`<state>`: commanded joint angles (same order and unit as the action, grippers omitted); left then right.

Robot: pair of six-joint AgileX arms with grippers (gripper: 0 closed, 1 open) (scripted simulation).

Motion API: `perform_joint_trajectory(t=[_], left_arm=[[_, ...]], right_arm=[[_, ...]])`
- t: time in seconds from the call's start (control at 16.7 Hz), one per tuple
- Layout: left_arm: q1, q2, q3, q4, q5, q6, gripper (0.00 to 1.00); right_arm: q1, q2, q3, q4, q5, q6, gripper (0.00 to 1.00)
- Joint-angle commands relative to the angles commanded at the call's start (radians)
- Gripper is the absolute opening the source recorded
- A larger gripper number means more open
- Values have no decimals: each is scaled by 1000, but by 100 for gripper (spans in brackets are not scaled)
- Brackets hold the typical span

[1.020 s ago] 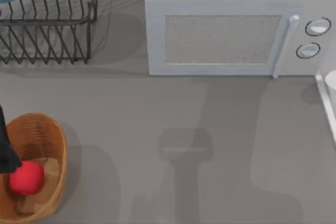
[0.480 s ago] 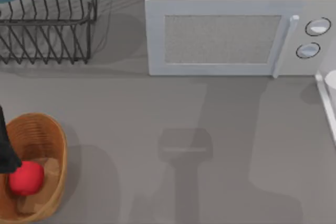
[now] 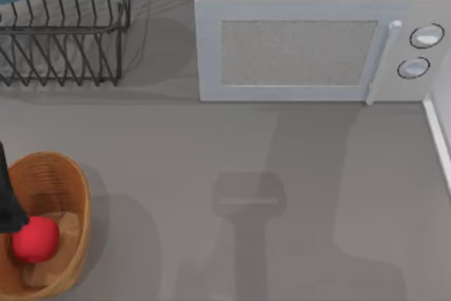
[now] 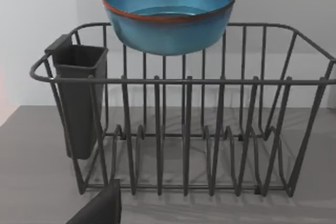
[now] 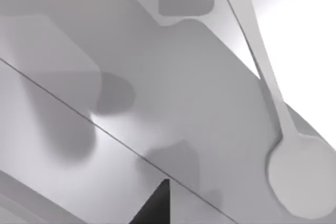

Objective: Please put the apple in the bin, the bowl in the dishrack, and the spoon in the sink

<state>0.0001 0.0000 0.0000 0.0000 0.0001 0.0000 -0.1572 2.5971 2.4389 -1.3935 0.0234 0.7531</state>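
I cannot tell how my right claw's fingers stand above the sink [image 5: 173, 77], where the spoon [image 5: 273, 103] lies. The apple [image 3: 34, 239] sits in the bin [image 3: 74, 195], the bowl [image 4: 169, 14] perched on the dishrack [image 4: 210, 129]; a knock could tip it.

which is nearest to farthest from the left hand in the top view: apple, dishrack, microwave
The left hand is at the table's left edge, over the bin.
1. apple, in the bin, right beside the hand
2. dishrack, back left
3. microwave, back, centre to right
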Motion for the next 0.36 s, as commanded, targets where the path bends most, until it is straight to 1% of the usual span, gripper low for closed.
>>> perform_joint_trajectory(t=[0.06, 0.36], left_arm=[[0, 0, 0, 0, 0, 0, 100], [0, 0, 0, 0, 0, 0, 100]], right_arm=[[0, 0, 0, 0, 0, 0, 100], [0, 0, 0, 0, 0, 0, 100]])
